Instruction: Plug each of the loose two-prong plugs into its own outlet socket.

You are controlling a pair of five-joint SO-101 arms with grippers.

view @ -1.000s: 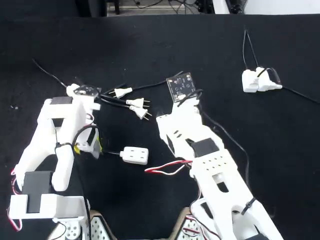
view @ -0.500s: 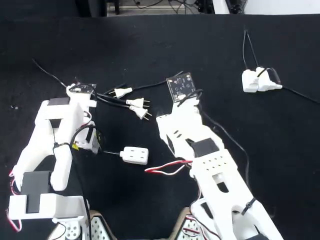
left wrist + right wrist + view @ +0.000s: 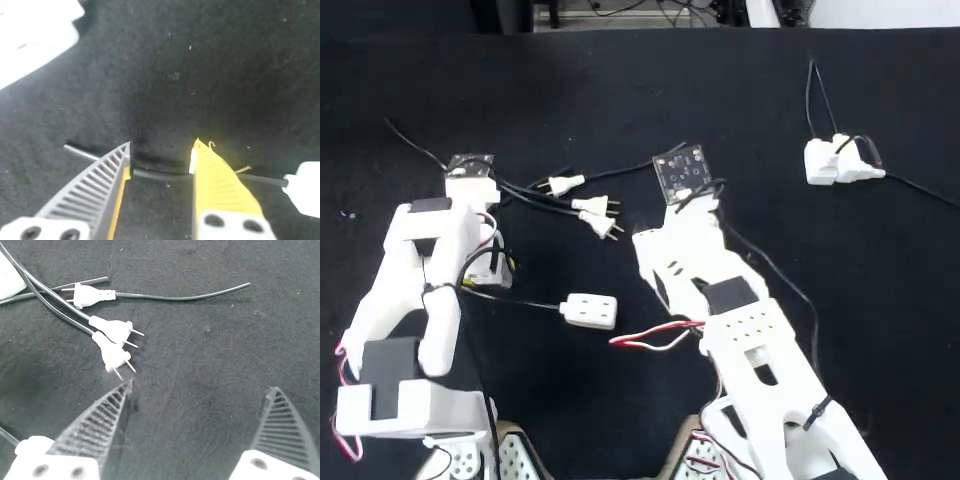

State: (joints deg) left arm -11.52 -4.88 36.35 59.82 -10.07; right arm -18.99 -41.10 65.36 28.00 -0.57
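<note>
Three loose white two-prong plugs [image 3: 563,184] [image 3: 597,206] [image 3: 603,226] lie on black cords at the middle of the black table, and they show as well in the right wrist view [image 3: 92,294] [image 3: 114,329] [image 3: 112,355]. My right gripper [image 3: 201,387] hangs open just short of them, holding nothing. A white outlet socket [image 3: 591,310] lies nearer the front, its thin black cord [image 3: 515,298] running towards the left arm. My left gripper [image 3: 162,150] is open low over the table, that cord running crosswise beneath both its fingers.
At the back right, a second white outlet [image 3: 820,160] has a plug [image 3: 855,165] in it, with cords running off. Red and white wires [image 3: 650,335] loop beside the right arm [image 3: 720,290]. The table's far edge is at the top.
The left arm's wrist has swung away and to the left, and the socket's cord by it has been drawn straighter. The right arm, plugs and socket have stayed put.
</note>
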